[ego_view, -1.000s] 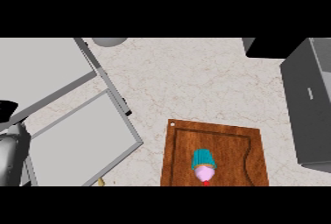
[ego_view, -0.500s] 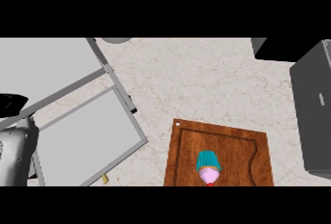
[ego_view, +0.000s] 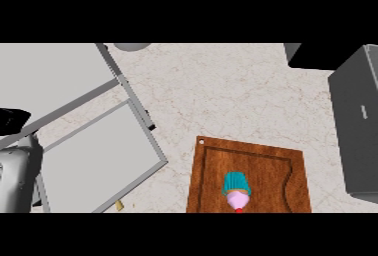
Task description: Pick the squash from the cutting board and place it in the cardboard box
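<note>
Reach stage: nothing is being held yet. The squash (ego_view: 236, 191), showing teal and pink, is lying at the near end of the cutting board (ego_view: 275, 169). The left hand (ego_view: 11, 120) is being held well left of the board; whether it is apart or closed cannot be told. The right hand is not being shown. A reach over the board is being called for next.

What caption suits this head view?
Teal-and-pink item lies on the wooden cutting board; left hand at the view's left edge.

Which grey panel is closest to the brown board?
The lower panel, whose corner points at the cutting board's left edge. The upper panel sits farther away, toward the top left corner.
</note>
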Available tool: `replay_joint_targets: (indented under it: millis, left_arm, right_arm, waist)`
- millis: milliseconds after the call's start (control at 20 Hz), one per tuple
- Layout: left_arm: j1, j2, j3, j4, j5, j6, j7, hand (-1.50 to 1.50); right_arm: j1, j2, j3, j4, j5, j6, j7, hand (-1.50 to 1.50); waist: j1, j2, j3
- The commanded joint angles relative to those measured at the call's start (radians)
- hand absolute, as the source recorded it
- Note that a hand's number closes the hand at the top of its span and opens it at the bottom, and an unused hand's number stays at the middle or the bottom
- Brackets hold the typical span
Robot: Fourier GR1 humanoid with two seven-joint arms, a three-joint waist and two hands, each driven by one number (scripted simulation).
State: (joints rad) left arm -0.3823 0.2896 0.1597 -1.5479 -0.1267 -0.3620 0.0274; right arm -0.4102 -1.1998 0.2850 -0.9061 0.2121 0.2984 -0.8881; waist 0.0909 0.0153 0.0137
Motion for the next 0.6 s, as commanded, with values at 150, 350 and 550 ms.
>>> replay_joint_targets:
  millis: [150, 350, 550]
  left_arm:
    - [0.051, -0.061, -0.036, -0.001, 0.004, -0.003, -0.019, 0.0]
    - [0.064, -0.063, -0.031, -0.03, 0.008, -0.011, -0.011, 0.0]
    - [0.068, -0.078, -0.04, -0.022, 0.007, -0.021, -0.018, 0.0]
  right_arm:
    - [-0.05, 0.188, -0.133, 0.133, -0.379, 0.297, -0.034, -1.5]
    - [-0.105, 0.207, -0.198, 0.237, -0.556, 0.431, 0.151, -1.5]
    - [-0.185, 0.176, -0.261, 0.361, -0.659, 0.513, 0.287, -1.5]
  waist:
    - [-0.034, 0.009, -0.008]
    - [-0.022, 0.006, -0.011]
    - [-0.021, 0.011, -0.01]
